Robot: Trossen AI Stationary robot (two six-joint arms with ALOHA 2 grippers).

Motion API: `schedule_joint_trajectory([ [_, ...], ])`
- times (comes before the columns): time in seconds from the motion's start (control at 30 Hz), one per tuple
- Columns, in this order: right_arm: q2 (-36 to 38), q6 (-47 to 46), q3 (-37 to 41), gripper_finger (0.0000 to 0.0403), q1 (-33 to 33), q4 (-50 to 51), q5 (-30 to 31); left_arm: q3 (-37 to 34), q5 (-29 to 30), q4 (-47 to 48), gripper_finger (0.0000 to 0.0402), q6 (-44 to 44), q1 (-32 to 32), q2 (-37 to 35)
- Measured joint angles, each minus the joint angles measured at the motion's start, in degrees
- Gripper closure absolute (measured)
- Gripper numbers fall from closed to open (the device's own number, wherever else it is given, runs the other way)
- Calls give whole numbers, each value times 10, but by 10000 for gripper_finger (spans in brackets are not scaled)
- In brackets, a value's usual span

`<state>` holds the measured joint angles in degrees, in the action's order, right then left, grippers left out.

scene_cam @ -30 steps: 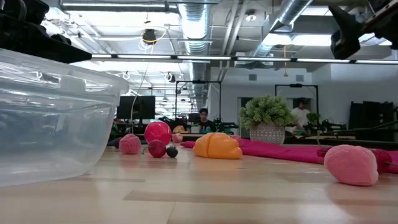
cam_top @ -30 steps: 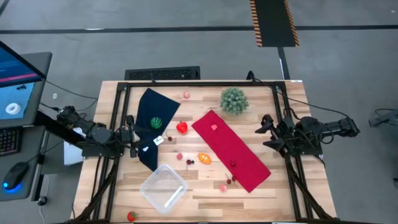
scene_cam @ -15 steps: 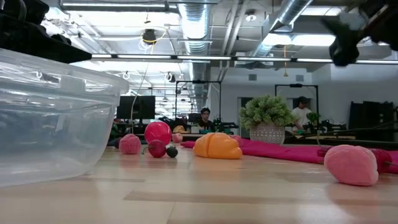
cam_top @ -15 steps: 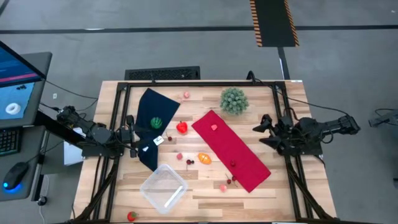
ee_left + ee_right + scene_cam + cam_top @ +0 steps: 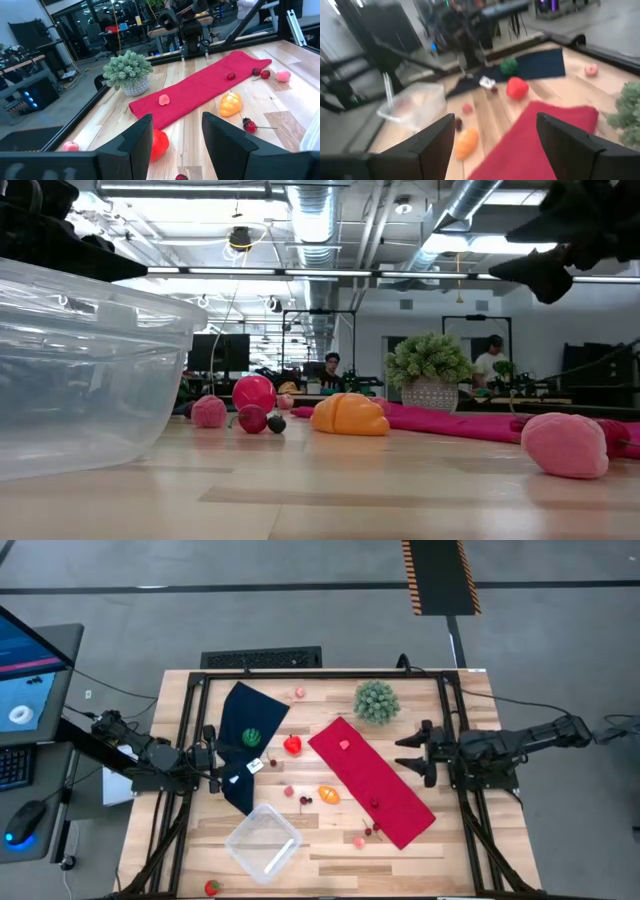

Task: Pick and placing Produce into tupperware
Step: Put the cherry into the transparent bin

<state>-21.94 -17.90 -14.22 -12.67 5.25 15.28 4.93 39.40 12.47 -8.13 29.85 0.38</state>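
No text, label, brand or number can be read in any view. The monitor [image 5: 25,665] beside the table shows only blurred shapes, and the small white tag [image 5: 254,766] on the dark blue cloth [image 5: 245,725] is too small to read.

High cam: straight down, far, whole tabletop [image 5: 330,840]. Low cam: at surface level, very close to tupperware [image 5: 80,370], facing the room. Wrist cams face each other across the red cloth [image 5: 200,90]; all 4 share the orange produce [image 5: 328,794].
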Motion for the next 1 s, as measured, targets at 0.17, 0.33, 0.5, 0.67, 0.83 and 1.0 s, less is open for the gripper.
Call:
schedule_joint_trajectory([
  [0.17,-63,-4,-35,101,-15,48,-2,0,28,-2,239,3,0,0],
  [0.33,-105,-118,-49,101,-32,87,-30,0,37,-3,239,-28,0,0],
  [0.5,-169,-207,-52,101,-70,119,-23,-3,9,-34,239,173,-1,0],
  [0.67,-267,-270,-52,101,-102,119,0,-15,43,-147,239,157,-1,0],
  [0.83,-366,-320,-52,101,-117,38,5,-15,31,-156,239,175,-1,0],
  [1.0,-444,-305,-52,101,-111,-106,15,-15,31,-188,239,165,-2,0],
])
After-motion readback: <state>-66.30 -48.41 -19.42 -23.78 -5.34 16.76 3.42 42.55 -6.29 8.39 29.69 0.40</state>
